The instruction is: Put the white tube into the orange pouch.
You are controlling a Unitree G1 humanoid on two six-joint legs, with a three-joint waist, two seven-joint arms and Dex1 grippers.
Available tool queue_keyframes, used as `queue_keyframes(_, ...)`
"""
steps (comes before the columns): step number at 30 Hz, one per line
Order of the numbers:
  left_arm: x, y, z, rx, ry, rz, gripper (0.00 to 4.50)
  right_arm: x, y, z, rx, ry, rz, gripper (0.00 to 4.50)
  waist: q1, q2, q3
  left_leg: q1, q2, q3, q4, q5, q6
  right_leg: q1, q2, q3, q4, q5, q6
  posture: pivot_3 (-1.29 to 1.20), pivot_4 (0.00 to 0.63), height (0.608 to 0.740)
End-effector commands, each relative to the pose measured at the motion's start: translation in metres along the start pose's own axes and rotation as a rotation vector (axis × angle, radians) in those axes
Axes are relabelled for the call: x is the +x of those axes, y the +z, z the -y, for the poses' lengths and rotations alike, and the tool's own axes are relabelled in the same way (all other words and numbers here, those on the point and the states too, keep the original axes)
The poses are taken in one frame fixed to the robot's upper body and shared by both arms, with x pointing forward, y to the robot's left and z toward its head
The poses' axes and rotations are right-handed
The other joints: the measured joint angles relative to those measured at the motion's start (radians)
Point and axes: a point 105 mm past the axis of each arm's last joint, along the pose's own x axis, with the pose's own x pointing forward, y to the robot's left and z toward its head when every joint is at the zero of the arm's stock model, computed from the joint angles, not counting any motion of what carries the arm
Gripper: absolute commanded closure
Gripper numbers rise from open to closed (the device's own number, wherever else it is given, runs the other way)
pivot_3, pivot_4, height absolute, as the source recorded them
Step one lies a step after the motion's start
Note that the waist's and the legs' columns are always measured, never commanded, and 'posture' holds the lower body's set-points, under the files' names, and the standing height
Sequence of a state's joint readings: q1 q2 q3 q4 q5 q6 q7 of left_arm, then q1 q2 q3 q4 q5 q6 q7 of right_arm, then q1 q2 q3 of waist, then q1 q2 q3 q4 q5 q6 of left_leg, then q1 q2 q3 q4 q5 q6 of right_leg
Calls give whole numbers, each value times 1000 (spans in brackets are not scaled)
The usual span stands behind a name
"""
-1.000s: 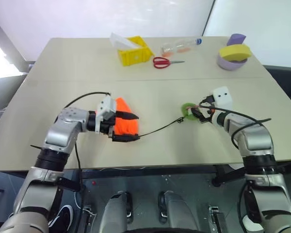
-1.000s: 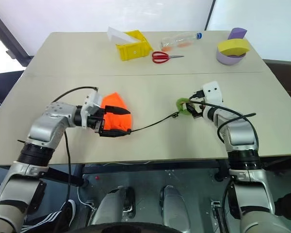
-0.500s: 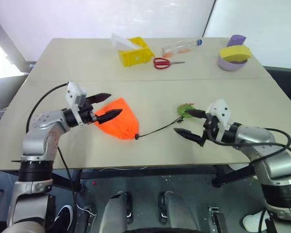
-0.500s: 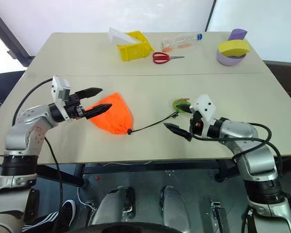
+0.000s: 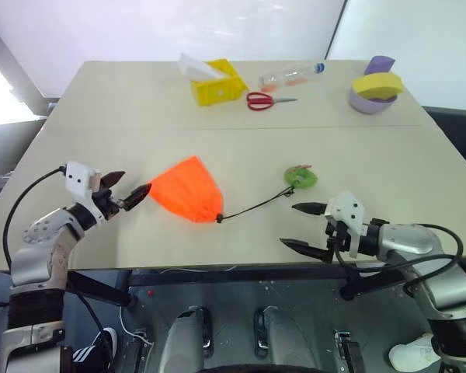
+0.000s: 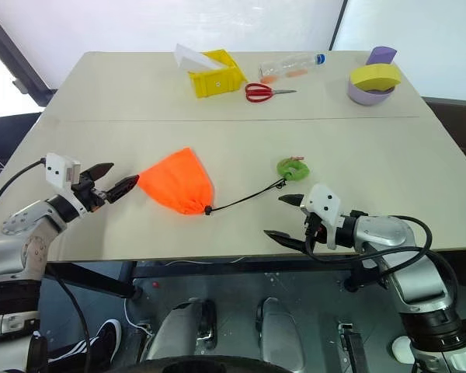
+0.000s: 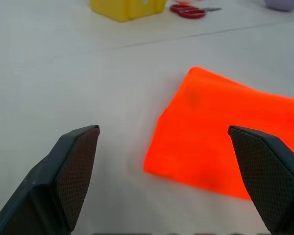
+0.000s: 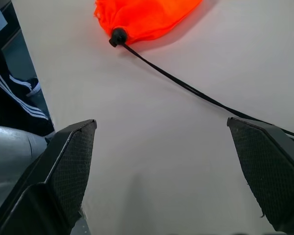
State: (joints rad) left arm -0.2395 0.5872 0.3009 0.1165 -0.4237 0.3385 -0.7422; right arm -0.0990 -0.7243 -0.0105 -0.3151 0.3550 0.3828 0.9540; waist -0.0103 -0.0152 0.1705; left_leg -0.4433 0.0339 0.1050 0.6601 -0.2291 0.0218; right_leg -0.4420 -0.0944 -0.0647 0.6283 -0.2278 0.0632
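I see the orange pouch, soft fabric gathered to a cinched neck, lying flat on the smooth beige surface. Its dark cord runs to a round green bobble. I cannot see the white tube. My left gripper hovers just beside the pouch, fingers spread, empty. My right gripper is spread too, empty, near the front edge.

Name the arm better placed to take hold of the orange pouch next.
Left, probably. The left gripper is open, pointing at the orange pouch from just beside its wide end. The right gripper, also open, sits farther off, beyond the dark cord.
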Motion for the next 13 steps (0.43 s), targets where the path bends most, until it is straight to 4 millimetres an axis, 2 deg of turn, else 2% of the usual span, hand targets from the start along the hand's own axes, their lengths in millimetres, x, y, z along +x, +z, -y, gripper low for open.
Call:
queue_keyframes(1,-12,8,-24,1,110,50,0,-1,3,0,-52,7,7,36,1,0,0,0,0,0,-1,0,0,0,0,0,0,0,0,0,150,740)
queue_keyframes(5,-25,6,-53,-8,270,98,0,1,3,1,-54,-1,12,36,0,0,0,0,-1,1,-6,0,0,1,-1,0,-1,0,0,0,150,740)
queue_keyframes(13,-27,-1,-59,5,310,115,0,4,2,-2,-76,9,4,36,2,0,0,0,-1,1,-8,1,-1,1,-2,-1,-3,0,0,0,150,740)
